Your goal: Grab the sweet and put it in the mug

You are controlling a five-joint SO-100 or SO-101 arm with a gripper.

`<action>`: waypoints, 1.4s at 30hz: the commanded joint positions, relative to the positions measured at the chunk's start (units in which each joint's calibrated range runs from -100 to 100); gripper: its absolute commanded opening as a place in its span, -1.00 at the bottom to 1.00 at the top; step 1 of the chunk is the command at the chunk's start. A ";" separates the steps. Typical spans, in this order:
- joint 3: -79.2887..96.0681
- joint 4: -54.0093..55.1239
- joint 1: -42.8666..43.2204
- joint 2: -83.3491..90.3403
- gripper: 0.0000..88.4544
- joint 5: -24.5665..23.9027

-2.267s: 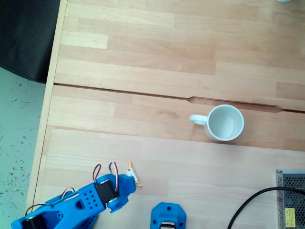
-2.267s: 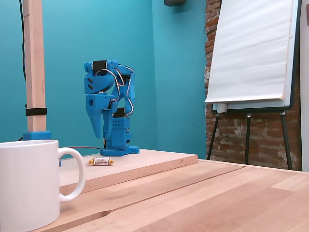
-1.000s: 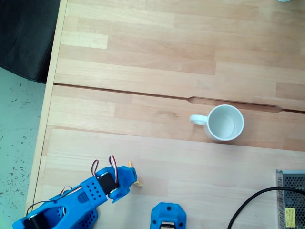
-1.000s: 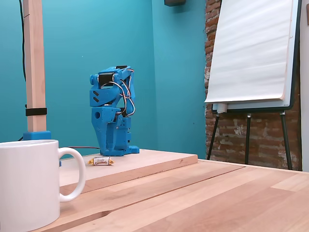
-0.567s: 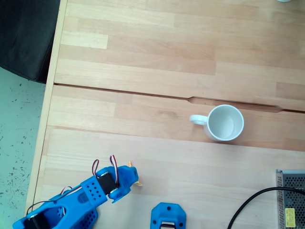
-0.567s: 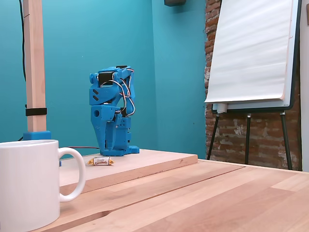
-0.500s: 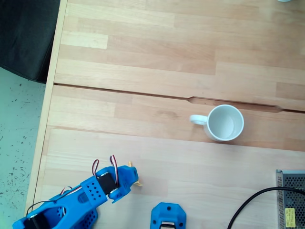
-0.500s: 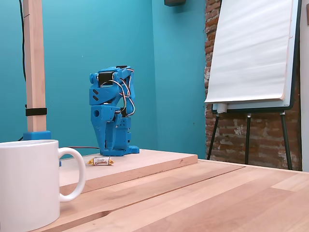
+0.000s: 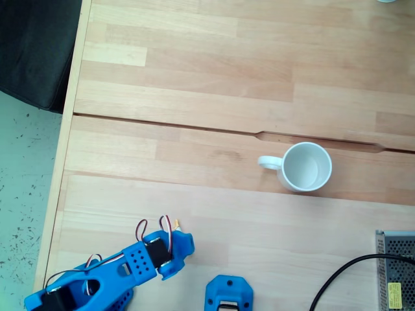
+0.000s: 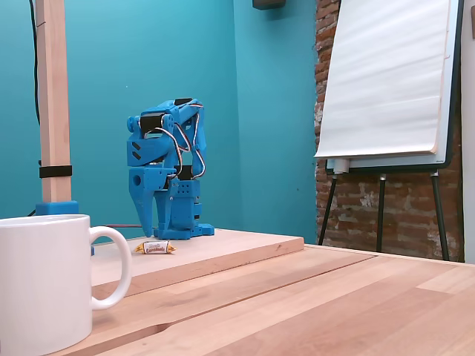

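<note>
Sweet [image 10: 154, 248] lies on the raised wooden board [image 10: 223, 248] directly under the blue claw [image 10: 153, 222], whose fingers point down just above it, parted and holding nothing. From above the arm [image 9: 123, 272] hides most of it (one yellow end peeks out). White mug [image 9: 305, 166] stands well apart, empty, upright.

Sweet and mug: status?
End effector open above sweet, not touching. Sweet on the board, ungrasped. Mug upright, empty. Nothing between them.
</note>
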State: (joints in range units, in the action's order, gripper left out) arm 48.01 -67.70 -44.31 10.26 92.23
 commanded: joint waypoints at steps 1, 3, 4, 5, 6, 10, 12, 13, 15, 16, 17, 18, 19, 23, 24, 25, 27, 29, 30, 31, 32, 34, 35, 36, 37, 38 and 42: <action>-3.67 0.60 -0.57 -2.09 -0.66 0.15; -4.65 1.41 -0.57 -3.98 -0.66 0.20; -4.74 2.21 -0.57 -4.58 -0.66 0.20; -4.92 2.70 -0.57 -5.10 -0.66 0.20; -4.92 3.02 -0.57 -5.19 -0.66 0.20; -4.65 3.83 -0.57 -5.27 -0.66 0.20; -4.65 4.31 -0.49 -5.79 -0.66 0.20; -4.65 4.31 -0.06 -5.96 -0.66 0.20; -4.65 4.39 1.18 -6.30 -0.66 0.20; -4.56 4.39 1.90 -6.39 -0.66 0.20; -4.38 4.39 2.63 -6.48 -0.66 0.20; -4.29 4.39 2.92 -6.56 -0.66 0.20; -3.85 4.47 3.14 -6.65 -0.66 0.20; -3.40 4.47 3.35 -7.60 -0.66 -0.20; -3.31 4.47 3.35 -7.60 -0.66 -0.15; -3.31 4.47 3.35 -7.68 -0.66 -0.10; -3.31 4.47 3.35 -7.68 -0.66 0.00; -3.22 4.47 3.35 -7.77 -0.66 -0.20; -3.05 4.47 3.35 -7.94 -0.66 -0.20; -2.87 4.47 3.35 -7.94 -0.66 -0.24; -2.60 4.47 3.35 -8.03 -0.66 -0.24; -2.69 4.79 3.35 -9.14 -0.66 -0.10; -2.78 5.60 3.35 -9.92 -0.66 -0.15; -2.69 6.81 3.35 -10.44 -0.66 0.00; -2.33 8.18 3.35 -10.61 -0.66 0.00; -2.15 8.75 3.35 -10.69 -0.66 0.00; -0.55 10.84 3.35 -10.61 -0.66 0.00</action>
State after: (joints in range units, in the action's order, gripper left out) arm 46.93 -57.93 -41.29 -0.82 92.14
